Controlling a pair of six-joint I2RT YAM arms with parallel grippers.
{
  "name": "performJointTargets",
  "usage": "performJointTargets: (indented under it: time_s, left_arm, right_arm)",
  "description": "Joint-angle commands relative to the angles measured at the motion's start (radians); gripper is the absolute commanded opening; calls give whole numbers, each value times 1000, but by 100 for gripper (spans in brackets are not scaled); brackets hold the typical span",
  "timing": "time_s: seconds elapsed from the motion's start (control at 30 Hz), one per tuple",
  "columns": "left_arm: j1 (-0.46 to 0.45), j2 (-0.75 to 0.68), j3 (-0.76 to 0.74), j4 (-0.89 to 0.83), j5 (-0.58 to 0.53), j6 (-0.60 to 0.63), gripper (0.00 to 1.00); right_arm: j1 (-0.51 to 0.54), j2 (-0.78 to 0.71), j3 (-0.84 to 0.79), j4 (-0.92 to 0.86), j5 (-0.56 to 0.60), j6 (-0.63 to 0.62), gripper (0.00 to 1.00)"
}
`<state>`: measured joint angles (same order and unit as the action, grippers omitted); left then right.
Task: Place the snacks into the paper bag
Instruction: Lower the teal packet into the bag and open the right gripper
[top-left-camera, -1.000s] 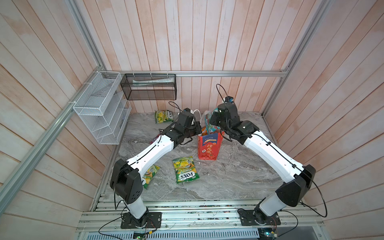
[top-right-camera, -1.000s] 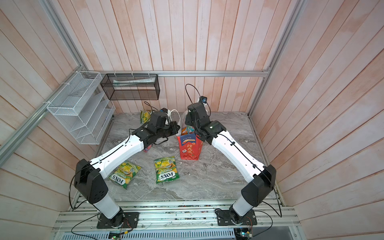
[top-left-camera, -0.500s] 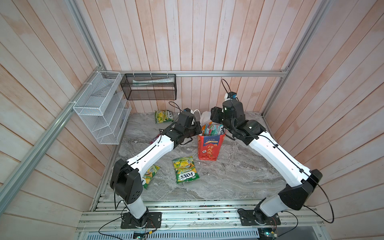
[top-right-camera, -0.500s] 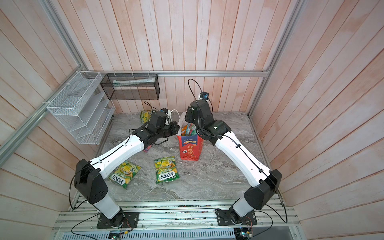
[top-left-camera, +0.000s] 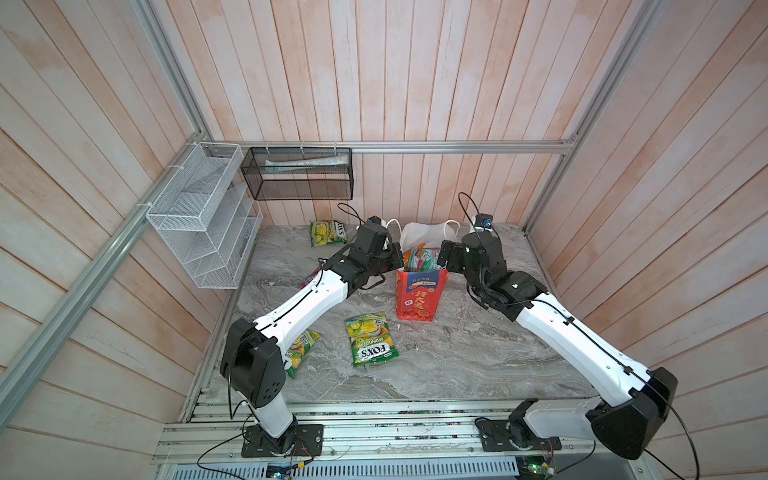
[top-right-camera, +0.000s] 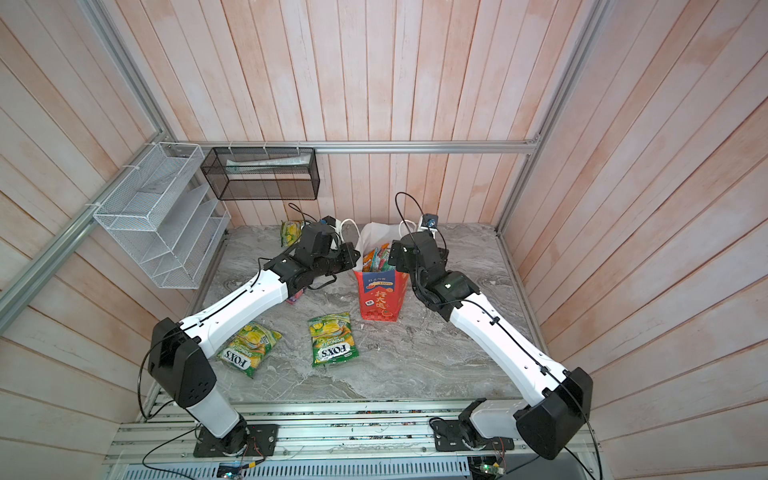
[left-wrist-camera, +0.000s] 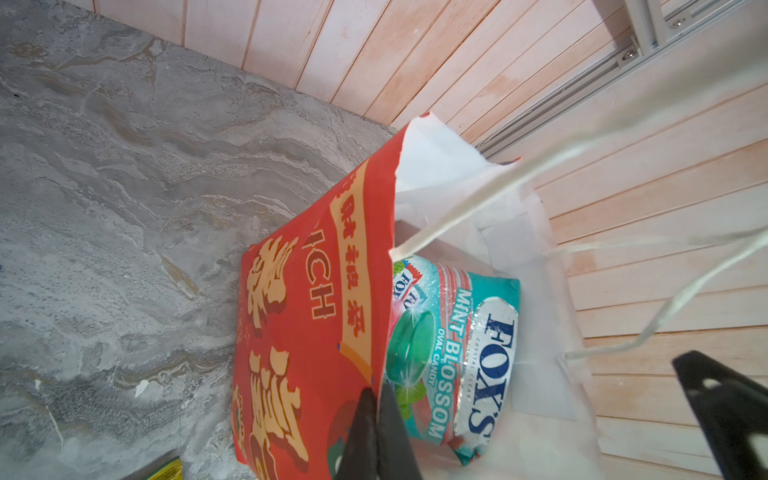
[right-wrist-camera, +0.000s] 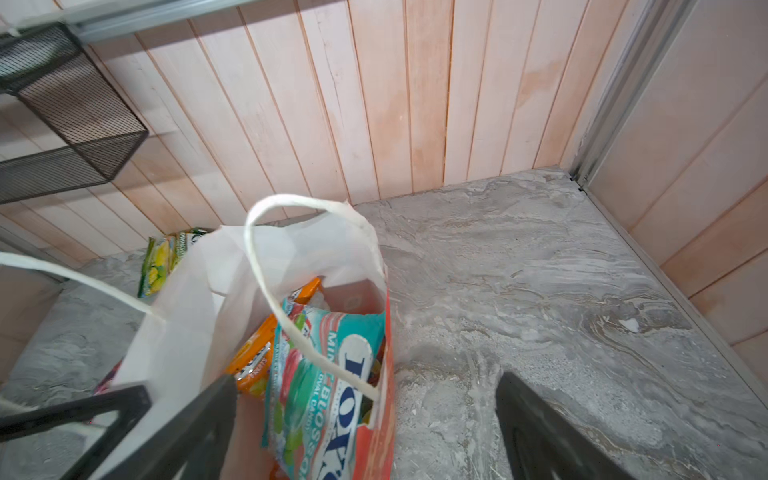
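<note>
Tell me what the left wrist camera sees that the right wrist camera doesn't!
Only the left wrist view shows the gold characters on the paper bag's red outside. Only the right wrist view shows the orange packet in the bag, the black mesh basket and the green-yellow packet by the back wall. Both show the teal mint packet, the bag's white inside and its cord handles.

A robot test booth, lab-like: plank walls (top-left-camera: 415, 75), aluminium frame (top-left-camera: 457, 146), marble-look desk (top-left-camera: 457, 357), two arms (top-left-camera: 307, 303) bolted to slotted rails (top-left-camera: 395, 432)
</note>
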<state>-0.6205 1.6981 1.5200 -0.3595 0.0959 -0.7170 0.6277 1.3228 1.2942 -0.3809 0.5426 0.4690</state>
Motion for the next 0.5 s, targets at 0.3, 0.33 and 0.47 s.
performJointTargets:
  time_s: [0.3, 0.33, 0.47]
  left_arm:
    - [-5, 32, 42, 12, -5, 22, 0]
    - [-5, 35, 43, 11, -5, 22, 0]
    - [-5, 34, 43, 10, -4, 22, 0]
  right_arm:
    - [51, 64, -62, 115, 88, -91, 98]
    - [54, 83, -52, 105, 101, -101, 98]
    - [56, 152, -1, 44, 159, -114, 98]
